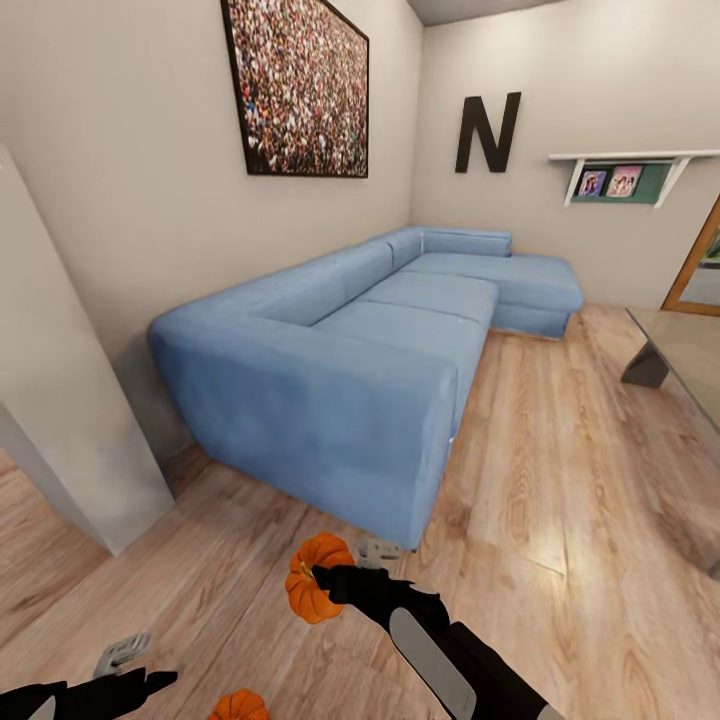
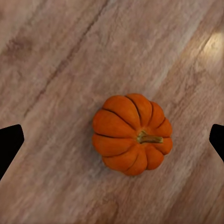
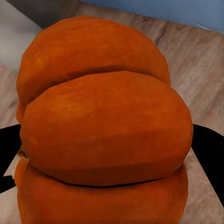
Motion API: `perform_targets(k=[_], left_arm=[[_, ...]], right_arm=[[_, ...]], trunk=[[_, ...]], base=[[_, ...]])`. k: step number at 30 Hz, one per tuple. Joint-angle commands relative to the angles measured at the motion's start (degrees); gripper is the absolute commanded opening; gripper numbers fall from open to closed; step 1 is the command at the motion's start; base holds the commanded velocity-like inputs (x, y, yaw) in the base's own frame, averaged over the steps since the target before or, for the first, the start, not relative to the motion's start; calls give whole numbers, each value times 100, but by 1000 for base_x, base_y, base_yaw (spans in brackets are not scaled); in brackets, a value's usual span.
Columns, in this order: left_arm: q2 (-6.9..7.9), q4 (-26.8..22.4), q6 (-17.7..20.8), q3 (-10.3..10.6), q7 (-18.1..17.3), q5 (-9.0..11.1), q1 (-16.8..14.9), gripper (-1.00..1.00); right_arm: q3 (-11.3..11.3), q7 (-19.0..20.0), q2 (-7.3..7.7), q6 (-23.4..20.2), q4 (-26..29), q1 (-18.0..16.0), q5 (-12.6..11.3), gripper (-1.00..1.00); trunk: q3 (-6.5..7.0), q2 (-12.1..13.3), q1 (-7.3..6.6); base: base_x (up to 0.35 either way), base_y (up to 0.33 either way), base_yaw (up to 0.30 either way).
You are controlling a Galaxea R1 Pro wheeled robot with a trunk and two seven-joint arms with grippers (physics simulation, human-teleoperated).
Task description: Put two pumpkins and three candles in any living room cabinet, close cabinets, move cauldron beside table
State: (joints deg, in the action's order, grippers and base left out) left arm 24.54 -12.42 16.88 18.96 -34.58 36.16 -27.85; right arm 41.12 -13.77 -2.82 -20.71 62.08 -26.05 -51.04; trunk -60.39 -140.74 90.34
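A: What is seen at the left of the head view?

B: The left gripper [image 1: 150, 682] is seen low at the bottom edge, above the wood floor [image 1: 560, 470]. In its wrist view the fingers [image 2: 10, 144] are spread wide apart, and 1 pumpkin on the floor [image 2: 132, 134] is framed between them, untouched, its stem lying sideways. In the head view that pumpkin [image 1: 238, 706] is cut by the bottom edge, just right of the left gripper. A small grey object [image 1: 122, 652] lies on the floor near the left gripper; what it is cannot be told.

A: And toward the middle?

B: A 2nd pumpkin, the held pumpkin [image 1: 318, 578], is pinched by the right gripper [image 1: 330, 580] in front of the near corner of the blue sofa [image 1: 340, 400]. In the right wrist view the held pumpkin [image 3: 105, 130] is pressed between dark fingers [image 3: 210, 154] on both sides.

A: Further right?

B: The corner of the table [image 1: 680, 355], grey-topped, is seen at the right edge, well apart from both pumpkins. A letter N [image 1: 488, 132] and a white shelf [image 1: 630, 160] are mounted on the far wall.
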Motion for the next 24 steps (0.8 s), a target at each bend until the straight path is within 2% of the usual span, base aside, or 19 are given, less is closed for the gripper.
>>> perform_targets(k=[1, 6, 8, 9, 12, 14, 24], left_arm=[[5, -6, 53, 20, -5, 58, -2, 100], [0, -6, 52, 20, -5, 58, -1, 100], [-1, -6, 49, 24, -5, 59, -1, 100], [-5, -6, 39, 26, -5, 62, -1, 100], [-86, -6, -63, 16, -5, 54, -1, 100], [-120, -5, -99, 18, -5, 51, 1, 100], [-134, -1, -123, 11, -5, 49, 7, 100]], right_arm=[[10, -63, 1, -2, 14, -6, -52, -100], [2, -51, 20, 13, 111, -6, -53, -100], [2, -36, 28, 22, 176, -6, -54, -100], [2, -31, 34, 19, 298, -6, -55, -100], [7, -39, 54, -9, 1196, 7, -71, -100], [12, -49, 57, -20, 1488, 15, -78, -100], [19, -63, 11, -21, 1610, 21, -88, -100]], trunk=[[-24, -44, 21], [-113, -245, 131], [-157, -252, 139], [-179, -253, 141], [-246, -257, 149], [-290, -260, 154], [-512, -273, 180]], base=[[0, 0, 0], [0, 0, 0], [0, 0, 0], [0, 0, 0], [0, 0, 0], [0, 0, 0], [0, 0, 0]])
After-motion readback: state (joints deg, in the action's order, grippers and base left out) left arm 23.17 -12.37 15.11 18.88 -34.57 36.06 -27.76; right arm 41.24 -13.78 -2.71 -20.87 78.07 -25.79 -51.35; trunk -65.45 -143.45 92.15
